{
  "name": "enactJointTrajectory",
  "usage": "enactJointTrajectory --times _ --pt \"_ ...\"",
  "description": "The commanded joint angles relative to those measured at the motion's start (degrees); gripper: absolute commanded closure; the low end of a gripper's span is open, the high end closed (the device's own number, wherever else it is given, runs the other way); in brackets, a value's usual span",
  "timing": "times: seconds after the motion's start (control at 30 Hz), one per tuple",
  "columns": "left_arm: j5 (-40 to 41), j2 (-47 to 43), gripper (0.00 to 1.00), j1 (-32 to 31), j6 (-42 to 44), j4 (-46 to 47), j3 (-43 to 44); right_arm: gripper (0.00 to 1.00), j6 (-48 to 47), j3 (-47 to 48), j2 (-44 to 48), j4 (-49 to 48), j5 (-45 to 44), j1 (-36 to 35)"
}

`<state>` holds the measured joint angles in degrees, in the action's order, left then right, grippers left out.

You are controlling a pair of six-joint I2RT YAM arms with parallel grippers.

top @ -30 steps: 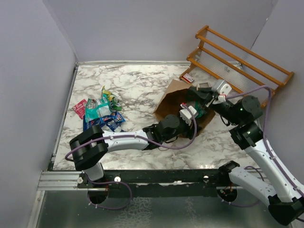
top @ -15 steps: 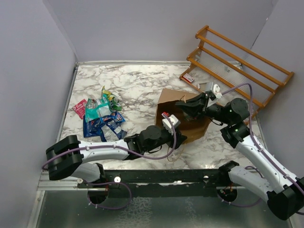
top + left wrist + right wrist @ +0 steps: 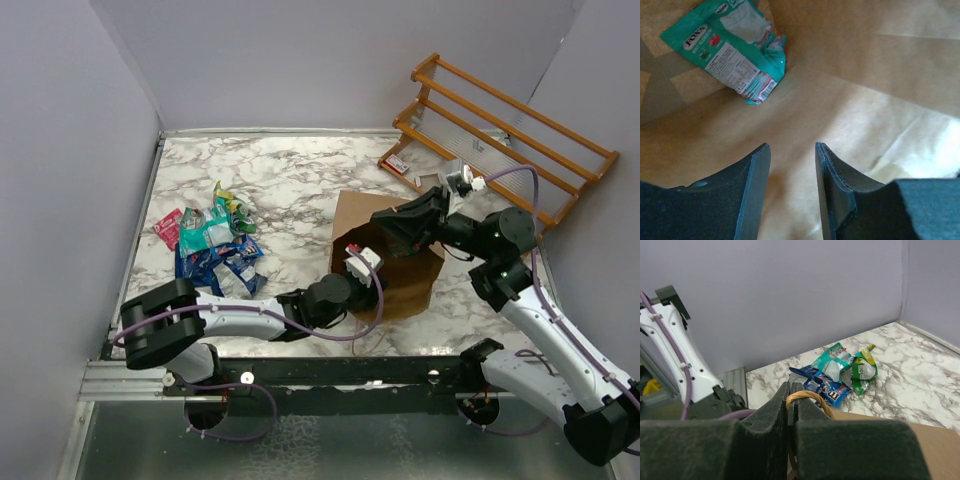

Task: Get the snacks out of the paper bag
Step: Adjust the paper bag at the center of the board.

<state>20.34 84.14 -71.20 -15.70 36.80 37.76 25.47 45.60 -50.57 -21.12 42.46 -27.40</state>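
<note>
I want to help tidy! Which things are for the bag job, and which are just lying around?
For the job: paper bag, teal packet inside it, packet pile.
Just lying around: wooden rack, small red thing beside it.

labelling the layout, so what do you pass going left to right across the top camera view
red-pink packet → pile of blue and green snack packets → paper bag → wooden rack
</note>
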Motion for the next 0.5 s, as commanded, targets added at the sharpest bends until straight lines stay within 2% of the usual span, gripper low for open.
enactJointTrajectory --times 0.0,0.2,0.27,0.37,0.47 --pt "4.5 4.0 0.56 0.5 1.6 4.3 0.2 0.98 5.3 0.7 3.0 -0.9 -2.1 -0.4" --pt "7.1 9.1 0.57 1.2 4.5 11.5 0.8 0.98 9.2 -2.5 4.8 -2.2 -6.3 -0.4" --pt "8.1 10.8 0.57 1.4 5.5 11.3 2.2 0.98 9.9 -3.6 5.5 -2.7 -9.2 -0.4" --pt "8.5 12.6 0.57 2.3 6.2 11.3 3.7 0.98 4.3 -2.6 6.7 0.5 -11.5 -0.4" --pt "5.7 15.5 0.56 3.9 6.5 9.0 6.3 0.98 -4.2 0.0 8.3 8.3 -16.7 -0.3"
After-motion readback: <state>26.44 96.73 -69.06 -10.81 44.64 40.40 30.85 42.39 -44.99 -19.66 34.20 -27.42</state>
